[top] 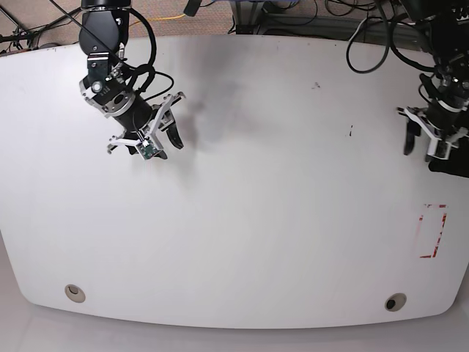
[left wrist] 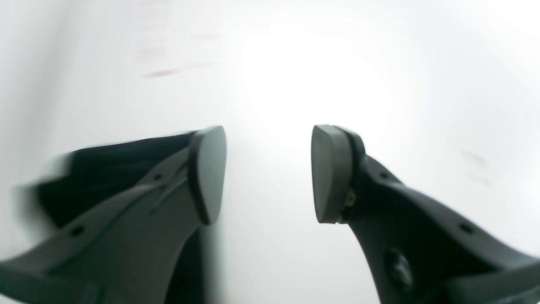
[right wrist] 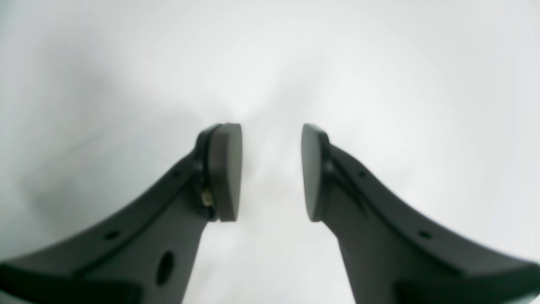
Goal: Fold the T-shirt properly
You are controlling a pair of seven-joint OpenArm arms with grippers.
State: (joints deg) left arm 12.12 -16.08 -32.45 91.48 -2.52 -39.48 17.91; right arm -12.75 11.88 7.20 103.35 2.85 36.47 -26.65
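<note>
left gripper (left wrist: 268, 173) parted beside t-shirt (left wrist: 122, 169), right gripper (right wrist: 271, 171) parted, empty

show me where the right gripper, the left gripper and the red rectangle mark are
right gripper (top: 165, 130), base view, gap between its dark fingertips
left gripper (top: 419, 138), base view, between its fingers at the table's edge
red rectangle mark (top: 432, 231), base view, its middle

White table (top: 256, 220), cables (top: 293, 11) behind its far edge.

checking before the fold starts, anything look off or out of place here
The black fabric T-shirt is not spread mid-table. Only a dark patch of it shows at the white table's edge, beside the open, empty left gripper.
</note>
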